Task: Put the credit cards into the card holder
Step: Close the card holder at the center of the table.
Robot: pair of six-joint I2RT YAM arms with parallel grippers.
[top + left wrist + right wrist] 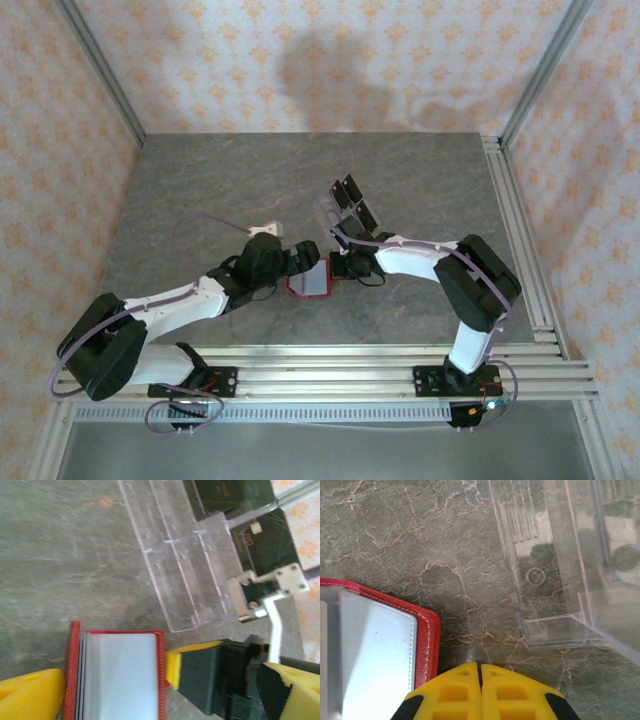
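The left claw (pixel 162 692), spread wide, hovered above the open card holder (pixel 120 675), apparently to brace it, while the right claw (pixel 480 672), pressed together, sat just beside its edge.

— Where can a tool pass on the tabletop (pixel 210 180)?
— Across the far left; it lies bare.
— And the middle?
— Tight. The card holder (pixel 311 283) lies below the spread fingers of the left tool (pixel 294 271), and the right tool (pixel 480 679), jaws closed, sits just beside its red edge. The clear tray (pixel 346 207) stands just behind them, blocking the far-right approach.
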